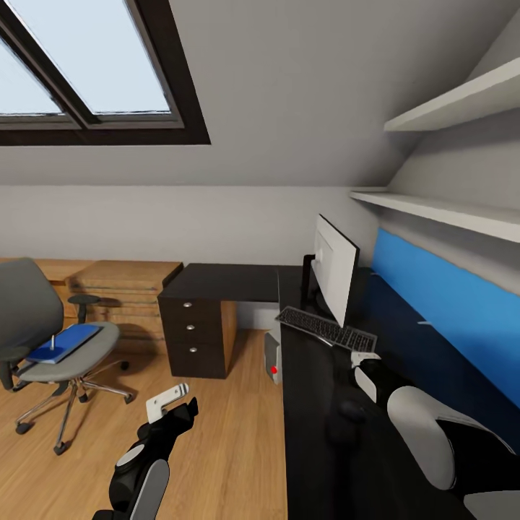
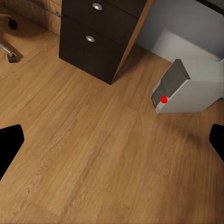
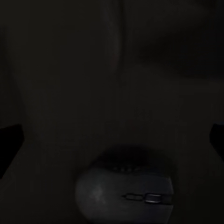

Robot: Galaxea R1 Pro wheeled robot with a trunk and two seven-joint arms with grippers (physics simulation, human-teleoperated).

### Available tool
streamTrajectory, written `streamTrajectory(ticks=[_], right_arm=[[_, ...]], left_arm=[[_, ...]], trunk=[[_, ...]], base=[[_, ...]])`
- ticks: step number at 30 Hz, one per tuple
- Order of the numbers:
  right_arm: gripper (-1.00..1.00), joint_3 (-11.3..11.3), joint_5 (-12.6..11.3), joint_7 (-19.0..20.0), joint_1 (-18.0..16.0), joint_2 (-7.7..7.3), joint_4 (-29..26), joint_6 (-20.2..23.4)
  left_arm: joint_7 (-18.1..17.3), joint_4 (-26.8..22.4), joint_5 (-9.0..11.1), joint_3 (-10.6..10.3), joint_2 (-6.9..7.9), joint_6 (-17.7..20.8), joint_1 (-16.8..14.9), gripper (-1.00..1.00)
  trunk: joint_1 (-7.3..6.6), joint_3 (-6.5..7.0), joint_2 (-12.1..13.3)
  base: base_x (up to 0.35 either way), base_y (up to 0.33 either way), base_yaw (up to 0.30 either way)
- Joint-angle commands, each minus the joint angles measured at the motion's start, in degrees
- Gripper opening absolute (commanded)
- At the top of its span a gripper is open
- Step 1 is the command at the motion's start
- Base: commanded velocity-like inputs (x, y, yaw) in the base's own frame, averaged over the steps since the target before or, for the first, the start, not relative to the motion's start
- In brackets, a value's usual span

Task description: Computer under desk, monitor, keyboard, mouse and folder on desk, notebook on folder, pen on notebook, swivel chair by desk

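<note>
- The right end effector (image 1: 359, 359) is held low over the glossy black table (image 1: 325, 462), just short of the keyboard's near end; its fingertips (image 3: 10, 140) are seen at the two edges of the right wrist view, spread wide with nothing between them.
- A grey mouse (image 3: 125, 196) with a scroll wheel lies on the dark tabletop just under that end effector, apart from both fingertips; in the head view it reads as a dark blob (image 1: 352, 412) beside the right forearm.
- The left end effector (image 1: 170, 401) hangs over the wood floor (image 2: 93, 154), its fingers wide apart and empty.
- The silver-grey computer (image 2: 184, 91) with its red button stands on the floor at the table's edge, apparently under it, so that step is judged done.
- The monitor (image 1: 334, 269) stands upright on the table and the keyboard (image 1: 326, 329) lies just in front of it; both steps look complete.
- The mouse is on the table near the keyboard, though whether it is close enough cannot be told.
- The bright-blue folder (image 1: 63, 342) lies on the seat of the swivel chair (image 1: 32, 318), with a thin whitish stick, probably the pen (image 1: 53, 342), standing up from it; the notebook cannot be made out.
- The chair stands well apart from the table, near the low wooden shelving (image 1: 123, 285).
- Judged left: folder, notebook, pen and chair.
</note>
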Motion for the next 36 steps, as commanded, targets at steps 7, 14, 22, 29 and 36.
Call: streamTrajectory(ticks=[7, 14, 22, 29, 36], right_arm=[[1.0, -0.48, 0.62, 0.05, -0.03, 0.02, -0.09, 0.74], [1.0, -0.48, 0.65, 0.04, -0.03, 0.02, -0.09, 0.79], [1.0, -0.48, 0.6, 0.04, -0.03, 0.02, -0.12, 2.47], [1.0, -0.48, 0.58, 0.01, -0.03, -0.06, -0.17, 3.42], [1.0, -0.52, 0.58, -0.08, -0.03, -0.13, -0.18, 3.86]], left_arm=[[0.55, -0.08, 0.59, -0.06, 0.01, 0.08, -0.07, 1.0], [0.55, -0.08, 0.59, -0.06, 0.01, 0.12, -0.08, 1.0], [0.55, -0.08, 0.59, -0.05, 0.01, 0.14, -0.06, 1.0], [0.55, -0.08, 0.59, 0.02, 0.13, 0.16, -0.05, 1.0], [0.55, -0.08, 0.59, 0.06, 0.26, 0.16, -0.04, 1.0]], trunk=[[1.55, -1.33, -2.87], [3.08, -2.59, -5.68], [3.74, -3.13, -6.88], [3.74, -3.13, -6.88], [3.74, -3.13, -6.88]], base=[[0.0, 0.0, 0.0], [0.0, 0.0, 0.0], [0.0, 0.0, 0.0], [0.0, 0.0, 0.0], [0.0, 0.0, 0.0]])
